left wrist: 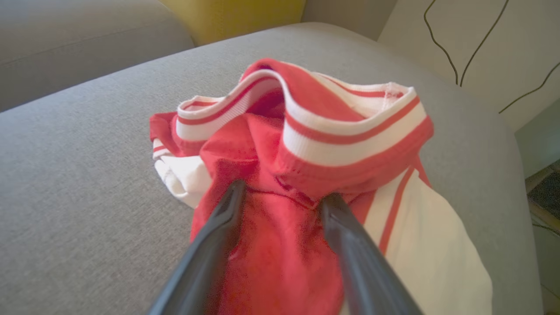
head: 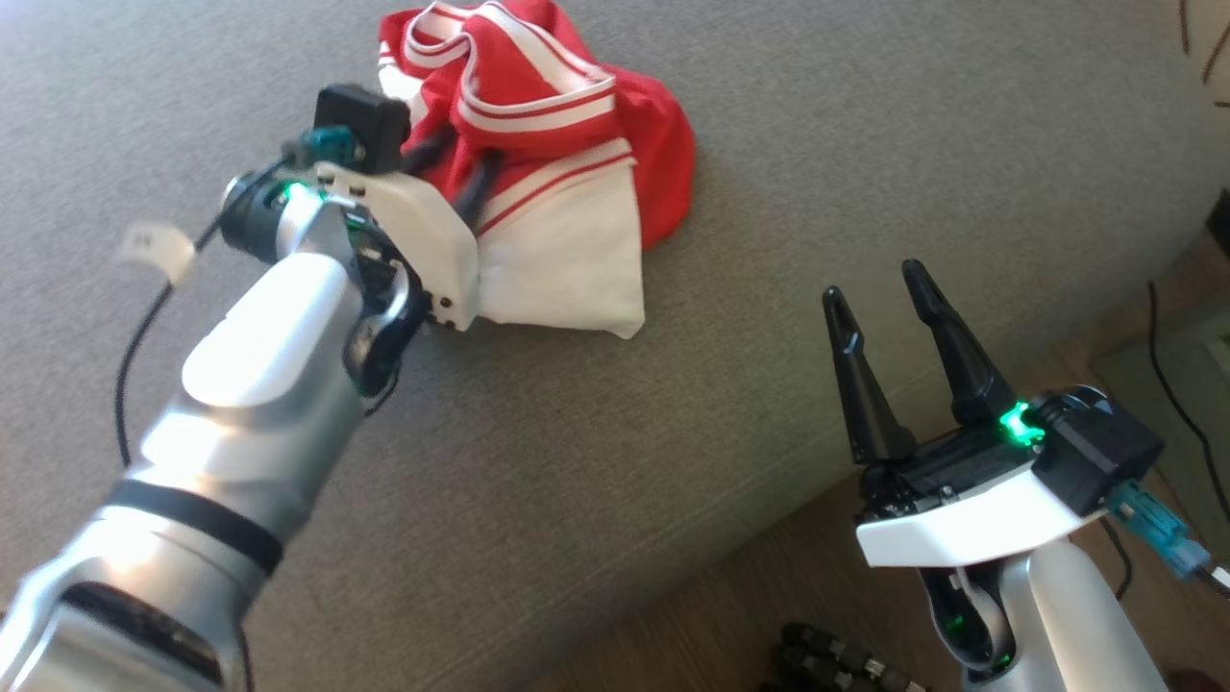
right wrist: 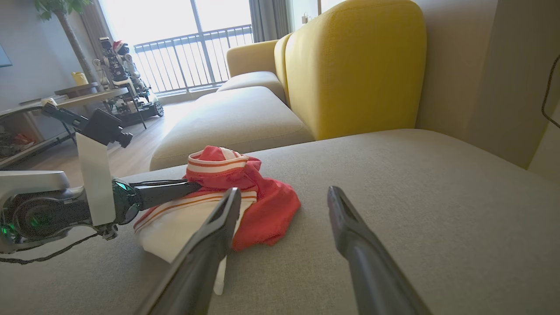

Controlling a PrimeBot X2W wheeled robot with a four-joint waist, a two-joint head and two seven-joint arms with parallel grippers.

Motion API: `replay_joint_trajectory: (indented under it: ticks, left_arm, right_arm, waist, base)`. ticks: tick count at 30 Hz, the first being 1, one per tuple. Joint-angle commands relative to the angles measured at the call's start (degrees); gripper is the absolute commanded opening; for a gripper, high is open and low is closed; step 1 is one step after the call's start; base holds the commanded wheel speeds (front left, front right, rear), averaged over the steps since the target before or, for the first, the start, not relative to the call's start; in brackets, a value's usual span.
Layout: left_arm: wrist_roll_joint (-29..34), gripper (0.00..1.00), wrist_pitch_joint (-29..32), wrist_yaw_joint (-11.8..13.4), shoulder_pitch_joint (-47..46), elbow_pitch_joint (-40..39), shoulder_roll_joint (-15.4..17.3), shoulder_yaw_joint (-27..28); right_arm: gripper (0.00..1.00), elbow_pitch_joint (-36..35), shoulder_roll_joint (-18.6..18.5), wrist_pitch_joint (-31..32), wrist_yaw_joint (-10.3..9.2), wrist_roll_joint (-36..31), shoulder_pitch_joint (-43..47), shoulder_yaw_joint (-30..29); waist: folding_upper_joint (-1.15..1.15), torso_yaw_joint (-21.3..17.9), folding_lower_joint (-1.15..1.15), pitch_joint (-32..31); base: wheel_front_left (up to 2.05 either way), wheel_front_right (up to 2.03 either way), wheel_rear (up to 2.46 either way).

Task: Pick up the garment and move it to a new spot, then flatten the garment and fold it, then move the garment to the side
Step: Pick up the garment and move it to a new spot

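The garment (head: pixel 567 192) is a red and white piece with striped trim, crumpled in a heap on the grey sofa seat (head: pixel 865 144). My left gripper (head: pixel 471 146) reaches into its near left side. In the left wrist view its fingers stand apart, open, tips of the left gripper (left wrist: pixel 285 192) pressed against the red cloth of the garment (left wrist: pixel 306 131), with fabric lying between them. The right wrist view shows the left gripper (right wrist: pixel 192 187) from the side, touching the garment (right wrist: pixel 267 210). My right gripper (head: pixel 873 281) hangs open and empty over the sofa's front edge, its fingers pointing at the garment from the right gripper (right wrist: pixel 284 190).
The grey seat spreads wide around the heap. A yellow backrest (right wrist: pixel 350 65) rises behind it and another grey cushion (right wrist: pixel 236 118) lies beyond. Wooden floor (head: pixel 730 615) and a dark cable (head: pixel 1172 384) lie off the sofa's edge. A table (right wrist: pixel 78 96) stands far off.
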Motion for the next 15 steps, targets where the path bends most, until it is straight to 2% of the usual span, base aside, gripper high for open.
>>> replay_joint_trajectory:
  ticks: [1,5,8,12,13,14,15]
  left_arm:
    - [0.53,1.00,-3.76,1.06,-2.19,0.01,-0.77,2.04]
    - [1.90,1.00,-11.80,3.26,-0.45,2.11,-3.14,2.35]
    - [1.81,1.00,-14.16,5.62,2.83,0.72,-4.27,4.65]
    - [4.90,1.00,-14.46,9.52,10.97,-8.86,-4.72,10.57]
    - [6.78,1.00,-14.47,11.00,17.03,-14.20,-5.13,14.09]
    - [7.79,1.00,-14.48,11.61,20.04,-16.90,-5.42,15.85]
    - [7.79,1.00,-14.48,11.61,20.04,-16.90,-5.42,15.85]
  right_arm:
    - [1.00,-1.96,-0.01,-0.36,-0.01,0.03,-1.61,1.62]
    - [1.00,-1.52,-0.01,-0.36,-0.01,-1.36,-1.18,1.87]
    - [1.00,-0.75,-0.01,-0.36,-0.01,-2.61,-0.38,1.84]
    - [1.00,0.65,-0.01,-0.36,-0.01,-3.71,1.40,0.75]
    - [1.00,1.47,-0.01,-0.36,-0.01,-4.44,2.48,0.27]
    - [1.00,1.86,-0.01,-0.36,-0.01,-4.76,3.07,-0.08]
    - [1.00,1.86,-0.01,-0.36,-0.01,-4.76,3.07,-0.08]
  waist:
    - [0.00,0.76,0.00,0.05]
    - [0.00,4.16,0.00,-1.32]
    - [0.00,7.82,0.00,-3.32]
    - [0.00,14.28,0.00,-7.25]
    - [0.00,17.57,0.00,-9.47]
    - [0.00,19.18,0.00,-10.49]
    - [0.00,19.18,0.00,-10.49]
  base:
    - [0.00,0.00,0.00]
    - [0.00,0.00,0.00]
    - [0.00,0.00,0.00]
    - [0.00,0.00,0.00]
    - [0.00,0.00,0.00]
    - [0.00,0.00,0.00]
    - [0.00,0.00,0.00]
